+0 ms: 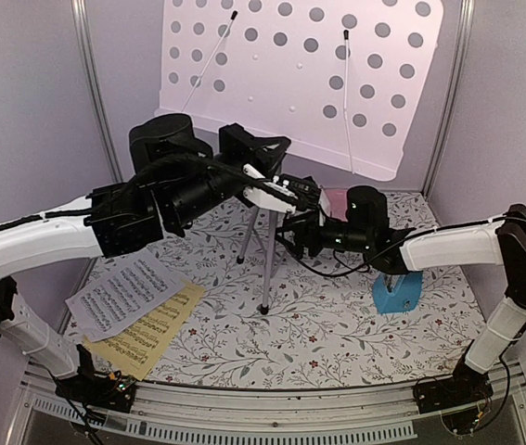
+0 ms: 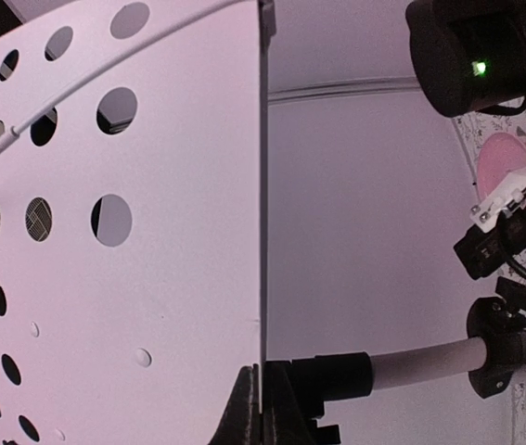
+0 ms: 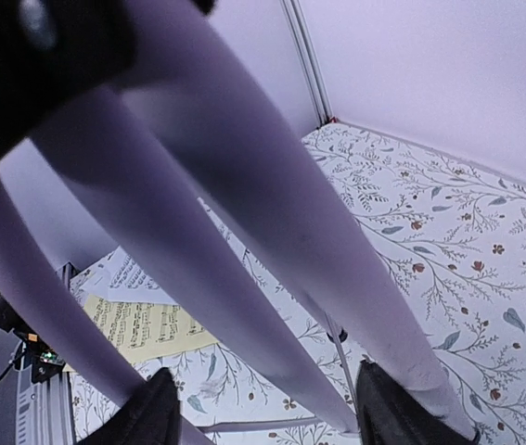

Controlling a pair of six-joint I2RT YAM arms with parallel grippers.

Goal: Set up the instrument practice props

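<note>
The silver music stand stands mid-table on its tripod legs [image 1: 264,260], its pale perforated desk [image 1: 309,65] tilted up at the back. My left gripper [image 1: 264,188] is shut on the desk's lower edge; the left wrist view shows the fingertips [image 2: 244,408] pinching the thin edge of the desk [image 2: 105,278]. My right gripper [image 1: 288,236] is open at the top of the legs, and two legs [image 3: 244,204] pass between its spread fingers [image 3: 151,413]. The white sheet [image 1: 119,292] and the yellow sheet [image 1: 147,338] lie flat front left. The blue metronome [image 1: 397,292] sits to the right.
A pink plate [image 1: 337,199] lies behind my right wrist. Purple walls and metal corner posts [image 1: 91,83] close in the back and sides. The floral cloth [image 1: 318,324] covers the table, and a metal rail [image 1: 281,408] runs along its near edge.
</note>
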